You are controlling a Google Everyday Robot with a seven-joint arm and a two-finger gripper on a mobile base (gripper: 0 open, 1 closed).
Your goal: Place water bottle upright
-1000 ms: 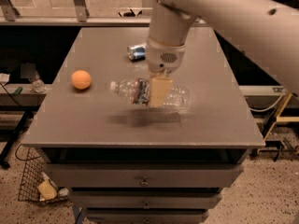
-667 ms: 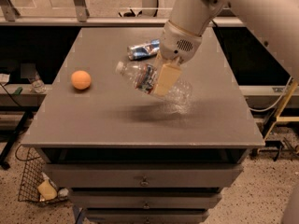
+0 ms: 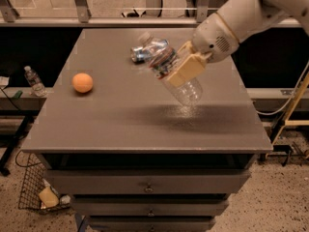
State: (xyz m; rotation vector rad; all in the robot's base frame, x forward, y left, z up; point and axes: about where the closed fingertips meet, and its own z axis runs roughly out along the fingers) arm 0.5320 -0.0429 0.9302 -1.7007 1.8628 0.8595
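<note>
The water bottle (image 3: 186, 87) is a clear ribbed plastic bottle with a white cap and a red-white-blue label band. It hangs tilted above the grey table (image 3: 120, 115), cap up to the left and base down to the right. My gripper (image 3: 181, 67) is shut on the water bottle around its middle, just right of the label. The white arm reaches in from the upper right.
A blue-and-silver drink can (image 3: 140, 54) lies on the table behind the bottle. An orange ball (image 3: 82, 82) sits on the table's left side. A tiny clear bottle (image 3: 35, 81) stands on a ledge left of the table. Drawers lie below the front edge.
The gripper has lifted the water bottle off the table and turned it from lying flat to a steep tilt, cap rising up-left. The arm has swung to the right.
</note>
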